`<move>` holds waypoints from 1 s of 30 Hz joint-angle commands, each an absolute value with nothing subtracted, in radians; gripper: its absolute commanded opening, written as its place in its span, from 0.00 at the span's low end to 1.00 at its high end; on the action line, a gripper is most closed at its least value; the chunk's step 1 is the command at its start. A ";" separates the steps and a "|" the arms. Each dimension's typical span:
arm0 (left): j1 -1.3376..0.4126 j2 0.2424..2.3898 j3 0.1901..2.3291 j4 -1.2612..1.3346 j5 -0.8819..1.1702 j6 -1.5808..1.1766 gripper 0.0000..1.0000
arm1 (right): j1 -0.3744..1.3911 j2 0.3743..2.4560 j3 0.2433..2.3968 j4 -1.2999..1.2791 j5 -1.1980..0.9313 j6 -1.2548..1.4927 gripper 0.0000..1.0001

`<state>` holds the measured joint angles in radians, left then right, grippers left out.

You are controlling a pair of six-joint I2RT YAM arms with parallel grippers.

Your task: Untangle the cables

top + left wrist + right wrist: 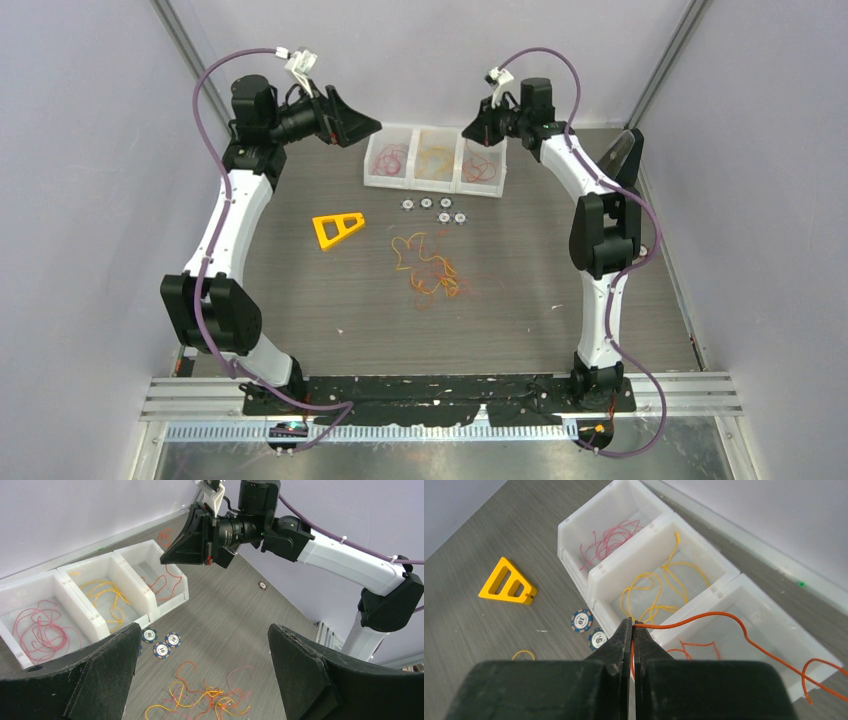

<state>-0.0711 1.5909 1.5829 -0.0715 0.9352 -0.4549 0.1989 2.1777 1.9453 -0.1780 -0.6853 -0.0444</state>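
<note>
Orange cable (704, 613) is pinched in the closed right tool (633, 622) over its bin (754, 602); left tool (203, 630) is held wide, empty. Tangle (430, 270) is left on table (560, 250).

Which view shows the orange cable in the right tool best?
Right wrist: the orange cable sits pinched in the shut right tool and trails over the end bin. Left wrist shows it side-on, looping below that tool. Top external: too small to tell from the bin's contents.
</note>
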 commanded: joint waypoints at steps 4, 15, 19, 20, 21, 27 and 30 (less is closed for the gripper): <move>-0.058 1.571 1.556 -0.051 0.933 -0.449 1.00 | 0.194 2.174 1.888 -0.141 -0.764 0.071 0.05; -0.046 1.581 1.568 -0.064 0.928 -0.453 1.00 | 0.167 2.326 2.024 -0.223 -0.672 0.136 0.05; -0.043 1.591 1.579 -0.065 0.925 -0.454 1.00 | 0.149 2.386 2.077 -0.276 -0.642 0.156 0.06; -0.043 1.594 1.582 -0.067 0.925 -0.455 0.99 | 0.145 2.399 2.083 -0.281 -0.633 0.160 0.06; -0.042 1.597 1.585 -0.066 0.926 -0.456 1.00 | 0.144 2.402 2.092 -0.285 -0.626 0.163 0.07; -0.041 1.607 1.589 -0.054 0.921 -0.475 1.00 | 0.141 2.365 2.094 -0.265 -0.556 0.172 0.13; -0.042 1.617 1.594 -0.033 0.919 -0.500 1.00 | 0.141 2.293 2.033 -0.197 -0.504 0.160 0.07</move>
